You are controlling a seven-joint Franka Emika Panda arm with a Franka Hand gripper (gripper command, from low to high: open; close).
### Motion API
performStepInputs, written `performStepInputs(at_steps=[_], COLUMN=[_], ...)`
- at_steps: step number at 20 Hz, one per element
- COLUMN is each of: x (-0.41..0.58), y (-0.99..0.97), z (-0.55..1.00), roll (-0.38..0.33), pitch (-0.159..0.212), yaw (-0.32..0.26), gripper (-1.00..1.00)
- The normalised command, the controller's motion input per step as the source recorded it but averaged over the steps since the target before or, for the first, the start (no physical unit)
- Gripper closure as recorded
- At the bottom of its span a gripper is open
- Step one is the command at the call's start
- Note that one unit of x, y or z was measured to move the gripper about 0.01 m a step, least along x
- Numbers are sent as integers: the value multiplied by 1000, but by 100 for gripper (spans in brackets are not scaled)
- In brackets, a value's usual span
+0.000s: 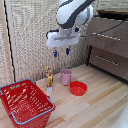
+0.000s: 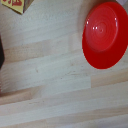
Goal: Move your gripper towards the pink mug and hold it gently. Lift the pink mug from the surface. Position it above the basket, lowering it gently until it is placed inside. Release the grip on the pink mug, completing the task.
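High up, to one side of the pink mug (image 1: 66,77), the empty hand (image 1: 61,52), fingers apart.

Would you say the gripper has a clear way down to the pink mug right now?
Probably yes: the gripper hangs open to one side of the pink mug, nothing between them; the red bowl and box stand beside it.

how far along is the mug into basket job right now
Nothing looks done: the pink mug stands on the wooden floor beside the red bowl, outside the basket. The claw hangs high, to one side of the mug, jaws apart, holding nothing. Left: move over the mug, descend, grasp, lift, lower into the basket, release.
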Motion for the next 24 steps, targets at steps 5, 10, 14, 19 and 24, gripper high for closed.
performStepInputs(at_steps=[5, 10, 14, 19, 24], x=[13, 23, 1, 2, 71], y=[-421, -627, -622, -475, -361], z=[-116, -169, -155, -241, -311], roll=[20, 44, 35, 12, 0], pitch=[-1, 0, 0, -2, -20], yaw=[-33, -55, -23, 1, 49], gripper=[-100, -100, -100, -100, -100])
